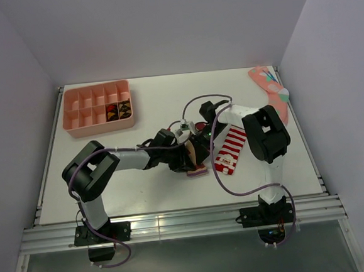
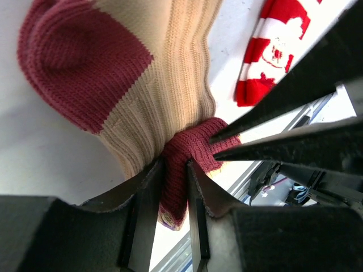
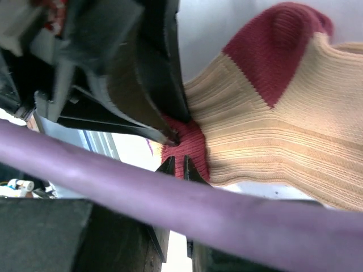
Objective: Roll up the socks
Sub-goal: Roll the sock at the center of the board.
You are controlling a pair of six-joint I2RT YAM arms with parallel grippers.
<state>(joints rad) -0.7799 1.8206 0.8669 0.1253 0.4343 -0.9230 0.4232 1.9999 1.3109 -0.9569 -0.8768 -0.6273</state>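
— What is the overhead view showing?
— Pale walls (image 1: 161, 30) are enclosing a white table (image 1: 142, 189). The tan sock (image 1: 190, 155) is lying mid-table, just beside the striped sock (image 1: 230, 148).
— And the left wrist?
— The left gripper (image 2: 174, 169) is squeezing the tan sock's red cuff between narrowly parted fingers.
— And the right wrist?
— The right gripper (image 3: 177, 164) is nipping the same cuff and is nearly closed, I think.

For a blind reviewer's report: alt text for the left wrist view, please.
Both grippers pinch a dark red bunch of the tan sock: left gripper from below, right gripper from the right edge. A red-and-white striped sock lies beyond.
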